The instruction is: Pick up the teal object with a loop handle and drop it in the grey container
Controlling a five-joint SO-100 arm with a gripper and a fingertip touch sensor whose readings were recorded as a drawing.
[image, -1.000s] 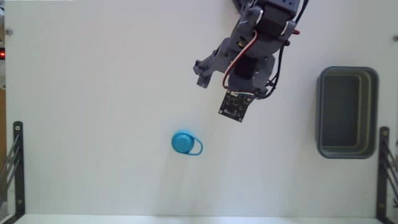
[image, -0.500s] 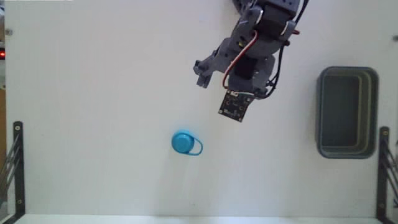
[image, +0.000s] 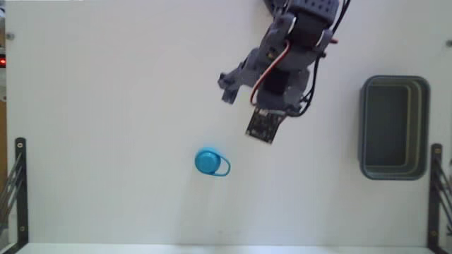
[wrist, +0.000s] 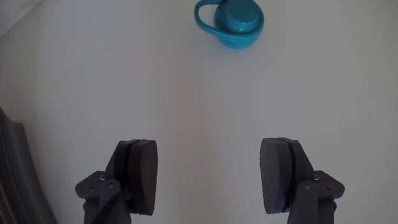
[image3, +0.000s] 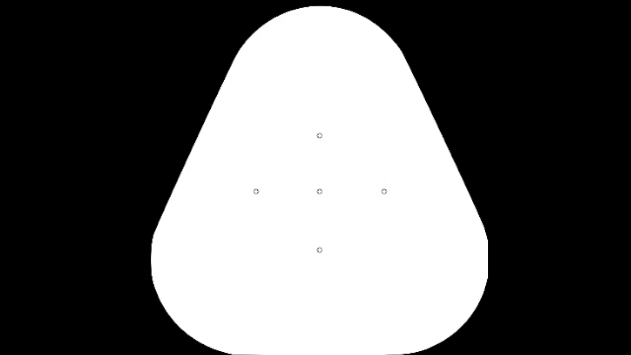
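In the fixed view, going left to right across the white bench (image: 106,106): a black metal bracket (image: 19,185) stands at the lower left edge, likely part of a frame or clamp. Next comes the teal object with a loop handle (image: 207,161), sitting alone a little left of the bench's middle and toward the near edge, its thin loop pointing right. It lies in open space, which leaves room for an approach from any side.

Further right, reaching in from the far edge, is the arm, its pincer (image: 244,85) over bare bench and well apart from the teal piece. The wrist view shows the pincer (wrist: 208,171) spread wide with nothing between its two dark pads, and the teal object with a loop handle (wrist: 239,22) lies ahead at the top of that picture, loop to the left there. The wide spread suggests it is readied to go around the small round body; the pick is not yet made.

Near the right edge sits the grey container (image: 424,127), open side up and nothing visible inside, so a drop from above would land cleanly. Another black bracket (image: 436,187) stands just beside its lower corner.

No brand, label or writing can be read anywhere.
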